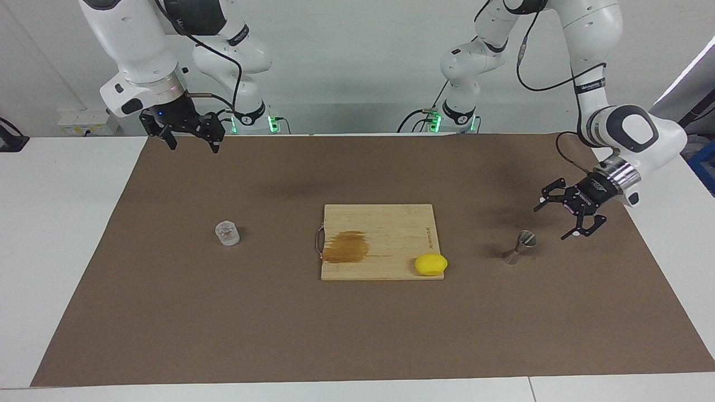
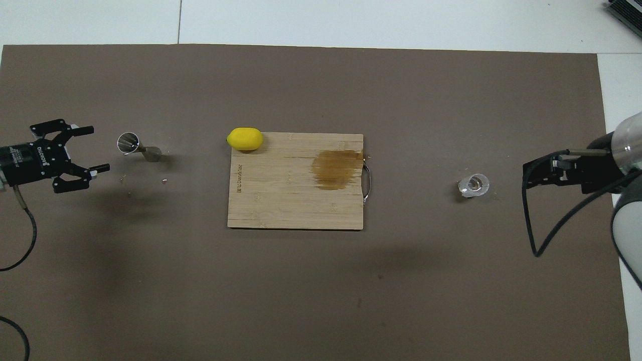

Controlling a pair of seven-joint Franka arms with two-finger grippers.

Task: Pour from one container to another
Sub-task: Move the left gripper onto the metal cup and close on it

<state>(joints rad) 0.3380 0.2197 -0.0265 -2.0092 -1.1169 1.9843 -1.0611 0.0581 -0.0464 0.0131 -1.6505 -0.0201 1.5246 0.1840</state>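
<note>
The small clear glass tumbler (image 1: 227, 233) stands upright inboard of our spread right hand (image 1: 190, 137); our spread left hand (image 1: 565, 218) hovers beside the steel hourglass jigger (image 1: 519, 246).

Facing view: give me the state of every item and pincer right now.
Glass tumbler: upright, free on the mat.
Steel jigger: upright, ungrasped.
Lemon: on the cutting board's corner.
Cutting board: flat, stained brown.
Left pincer: open beside the jigger.
Right pincer: open, raised, waiting.
</note>
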